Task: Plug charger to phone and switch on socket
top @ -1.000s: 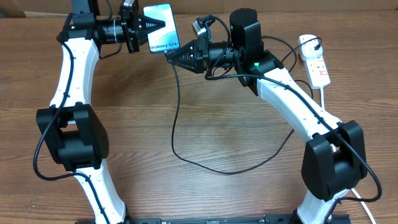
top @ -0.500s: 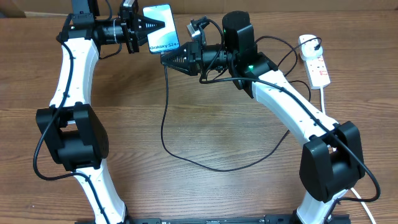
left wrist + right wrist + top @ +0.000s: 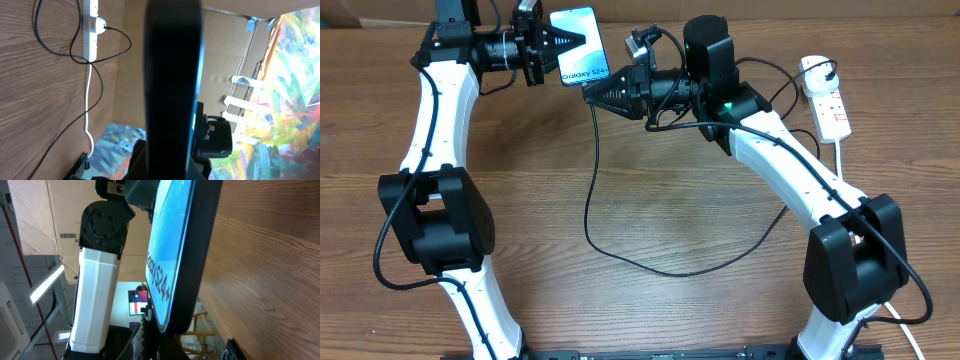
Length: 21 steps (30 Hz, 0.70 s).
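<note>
L grip (image 3: 575,40): clamped on phone (image 3: 578,20), 11 o'clock
R grip (image 3: 587,91): pinching charger (image 3: 587,210) tip by phone
socket (image 3: 826,96): 2 o'clock

You get almost no room at the far edge. The phone (image 3: 582,66) is clamped in the left gripper (image 3: 575,41), and the right gripper (image 3: 591,92) crowds its labelled end, pinching the tip of the charger (image 3: 588,195). The cable drops from there, loops across mid-table and passes under the right arm (image 3: 790,160) toward the socket (image 3: 828,98). Between that loop and the left arm (image 3: 435,110), the table (image 3: 530,200) lies bare.
</note>
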### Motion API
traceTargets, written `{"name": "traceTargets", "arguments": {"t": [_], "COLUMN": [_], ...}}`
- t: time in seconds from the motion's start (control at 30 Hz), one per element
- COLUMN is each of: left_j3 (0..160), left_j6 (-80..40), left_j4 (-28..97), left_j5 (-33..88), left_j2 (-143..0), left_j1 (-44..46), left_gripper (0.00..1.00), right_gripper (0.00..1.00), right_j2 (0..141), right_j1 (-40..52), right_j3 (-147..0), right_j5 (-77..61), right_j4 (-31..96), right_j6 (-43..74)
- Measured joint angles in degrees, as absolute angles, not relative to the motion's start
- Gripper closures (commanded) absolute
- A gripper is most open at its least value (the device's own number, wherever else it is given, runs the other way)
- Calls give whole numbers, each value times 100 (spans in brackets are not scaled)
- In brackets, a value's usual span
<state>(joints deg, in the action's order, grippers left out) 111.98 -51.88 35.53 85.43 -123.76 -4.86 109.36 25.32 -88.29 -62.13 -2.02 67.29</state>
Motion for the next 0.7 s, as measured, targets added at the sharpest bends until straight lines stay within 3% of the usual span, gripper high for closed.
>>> {"name": "traceTargets", "arguments": {"t": [0.7], "left_j3": [11198], "left_j6": [-5188], "left_j4": [3555], "left_j5": [8547], "left_j2": [-12376], "left_j1": [-523], "left_gripper": [96], "right_gripper": [96], "right_j2": [10936], "right_j1": [2324], "right_j3": [-8829], "right_j5": [-6152], "right_j4": [-152], "right_j6": [6726]}}
